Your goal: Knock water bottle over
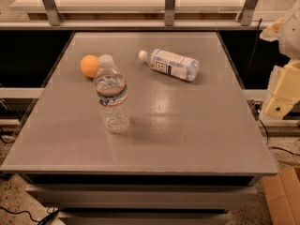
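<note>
Lab: grey table [187, 135], tool [281, 97] at right

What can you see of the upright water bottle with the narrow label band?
The water bottle is clear ribbed plastic with a white cap and a narrow red, white and dark blue label band. It stands upright on the left half of the table, just in front of a round orange object; whether they touch is unclear. The gripper sits beyond the table's right edge, apart from it.
</note>
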### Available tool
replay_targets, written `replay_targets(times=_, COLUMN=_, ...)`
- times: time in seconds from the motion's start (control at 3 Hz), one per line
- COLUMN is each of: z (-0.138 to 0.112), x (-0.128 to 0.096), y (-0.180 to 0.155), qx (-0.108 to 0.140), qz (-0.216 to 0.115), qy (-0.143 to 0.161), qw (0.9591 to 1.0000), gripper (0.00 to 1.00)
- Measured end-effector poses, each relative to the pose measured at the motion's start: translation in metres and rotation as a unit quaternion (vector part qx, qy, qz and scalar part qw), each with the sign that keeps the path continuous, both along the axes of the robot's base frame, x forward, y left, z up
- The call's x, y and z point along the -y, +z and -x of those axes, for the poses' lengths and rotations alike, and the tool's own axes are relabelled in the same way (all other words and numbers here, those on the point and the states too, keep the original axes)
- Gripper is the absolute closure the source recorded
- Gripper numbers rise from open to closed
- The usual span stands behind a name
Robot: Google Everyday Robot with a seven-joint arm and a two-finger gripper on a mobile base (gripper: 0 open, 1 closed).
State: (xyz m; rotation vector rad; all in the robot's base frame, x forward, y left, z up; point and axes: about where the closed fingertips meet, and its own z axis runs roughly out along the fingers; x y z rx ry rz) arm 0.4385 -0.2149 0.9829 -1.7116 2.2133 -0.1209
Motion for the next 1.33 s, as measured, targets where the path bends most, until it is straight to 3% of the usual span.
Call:
replay_targets(times=0.33, z=0.0, x=0.0, y=0.0, qx=0.0, qz=0.0, qy=0.0, qw=1.0, gripper=0.0)
replay_targets(times=0.67, z=-0.001, x=-0.005, y=0.003, qx=-0.004, qz=-0.035, qy=0.006, qw=0.9994, gripper=0.0)
replay_targets(times=1.0, z=-0.006, x=-0.022, y=0.007, qx=-0.01, qz=-0.101, qy=0.031, qw=0.9944, gripper=0.0)
replay_targets(times=1.33, z=-0.005, x=-0.058, y=0.013, qx=-0.024, qz=-0.177, qy=0.073, qw=0.9812, gripper=0.0)
